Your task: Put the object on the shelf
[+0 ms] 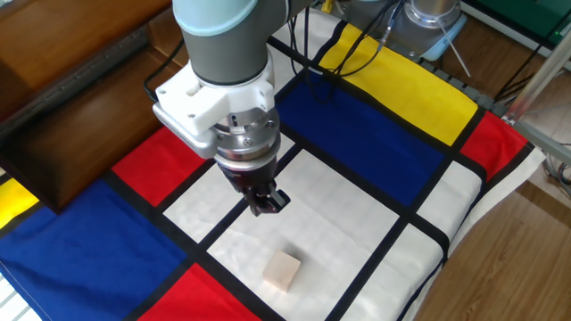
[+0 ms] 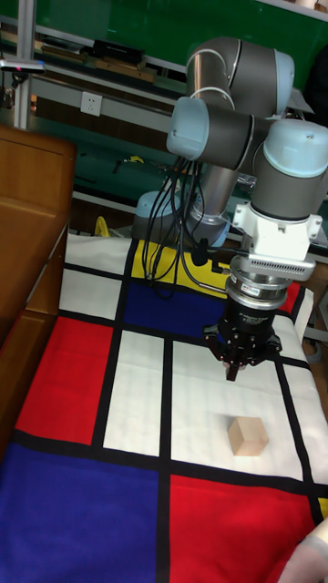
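The object, a small pale wooden block (image 1: 282, 270) (image 2: 246, 434), lies on a white patch of the coloured cloth near the table's front. My gripper (image 1: 267, 204) (image 2: 232, 369) hangs above the cloth a short way behind the block, apart from it, its fingers pressed together with nothing between them. The dark brown shelf (image 1: 67, 85) (image 2: 27, 246) stands along the left side of the table, its boards bare in the parts that show.
A cloth of red, blue, yellow and white patches with black bands (image 1: 375, 134) covers the table. Black cables (image 1: 348, 53) trail from the arm at the back. The table's right edge drops to a wooden floor (image 1: 508, 267).
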Motion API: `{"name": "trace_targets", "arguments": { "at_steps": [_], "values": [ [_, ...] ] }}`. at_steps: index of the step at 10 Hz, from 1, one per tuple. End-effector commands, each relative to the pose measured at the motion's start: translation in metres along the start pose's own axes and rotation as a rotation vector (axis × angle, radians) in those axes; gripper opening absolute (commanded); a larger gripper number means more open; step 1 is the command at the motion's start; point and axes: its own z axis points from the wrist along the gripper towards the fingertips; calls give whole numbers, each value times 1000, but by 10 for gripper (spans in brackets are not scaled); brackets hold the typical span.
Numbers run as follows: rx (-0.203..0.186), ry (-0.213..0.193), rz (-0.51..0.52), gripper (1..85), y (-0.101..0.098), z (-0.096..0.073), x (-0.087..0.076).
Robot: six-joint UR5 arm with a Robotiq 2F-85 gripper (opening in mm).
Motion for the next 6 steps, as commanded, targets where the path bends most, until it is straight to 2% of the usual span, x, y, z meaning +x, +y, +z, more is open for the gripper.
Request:
{"name": "trace_targets", "arguments": {
  "at_steps": [1, 2, 4, 5, 6],
  "values": [
    [-42, -19, -5, 20, 10, -2, -5],
    [-44, -39, 2, 20, 11, -2, -11],
    [-54, -43, 66, 53, 13, -2, -12],
    [-24, -65, 54, 63, 5, -2, -18],
    [-27, -97, 48, 93, 6, -3, -26]
  ]
}}
